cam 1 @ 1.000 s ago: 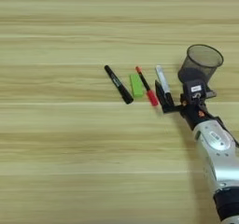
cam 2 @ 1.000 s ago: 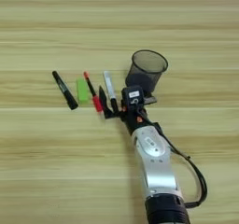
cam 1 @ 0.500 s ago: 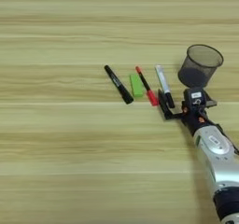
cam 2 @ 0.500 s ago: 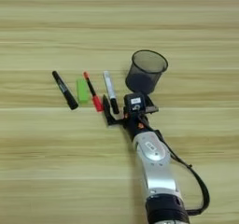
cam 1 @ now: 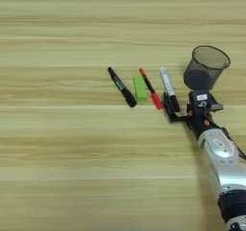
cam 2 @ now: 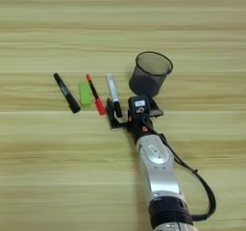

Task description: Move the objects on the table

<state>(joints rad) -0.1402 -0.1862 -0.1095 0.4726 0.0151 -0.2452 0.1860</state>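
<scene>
Four small objects lie in a row on the table: a black marker, a green block, a slim red marker and a white-grey marker with a black cap. A black mesh cup stands upright just right of them. My right gripper sits at the near end of the white-grey marker and looks open. One black finger shows left of the cap. The other finger sticks out right of the gripper body. The marker rests flat on the wood.
My silver forearm runs from the bottom edge up to the gripper, with a black cable looping on its right. Bare wood stretches to the left and toward the far edge.
The gripper has come down closer to the table at the white-grey marker. The markers, block and cup have stayed in place.
</scene>
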